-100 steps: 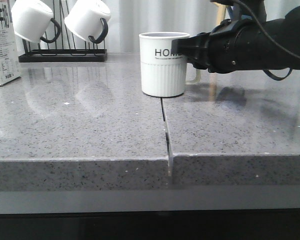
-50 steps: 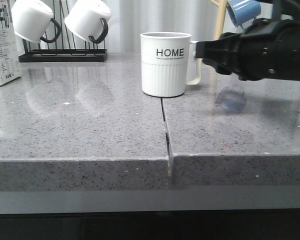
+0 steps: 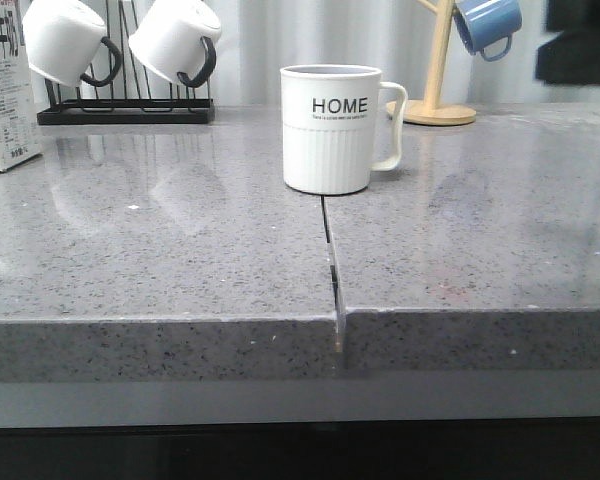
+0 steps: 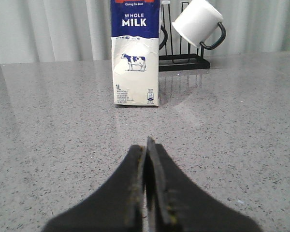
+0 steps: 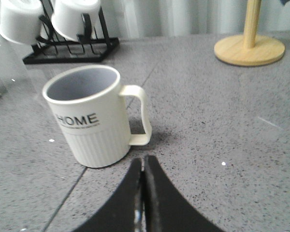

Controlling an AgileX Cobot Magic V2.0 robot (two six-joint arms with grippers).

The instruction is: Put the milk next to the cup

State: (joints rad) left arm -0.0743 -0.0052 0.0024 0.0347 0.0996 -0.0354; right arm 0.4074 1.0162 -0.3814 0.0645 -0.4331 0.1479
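Note:
The milk [image 3: 4, 90], a tall white carton with a blue top band and cow picture, stands upright at the far left edge of the front view; it shows more fully in the left wrist view [image 4: 135, 53]. The cup [image 3: 332, 128], a white ribbed "HOME" mug with a white handle, stands mid-counter, also in the right wrist view [image 5: 92, 118]. My left gripper [image 4: 146, 147] is shut and empty, well short of the milk. My right gripper [image 5: 144, 162] is shut and empty, well away from the cup's handle. Only a dark bit of the right arm [image 3: 580, 40] shows at the front view's top right.
A black rack [image 3: 125, 108] with white black-handled mugs [image 3: 175, 40] stands at the back left, behind the milk. A wooden mug tree [image 3: 440, 95] with a blue mug [image 3: 488, 25] stands at the back right. A seam [image 3: 330, 260] splits the grey counter.
The right arm has drawn back to the right and upward, away from the cup, leaving most of the front view. The cup and milk have not moved.

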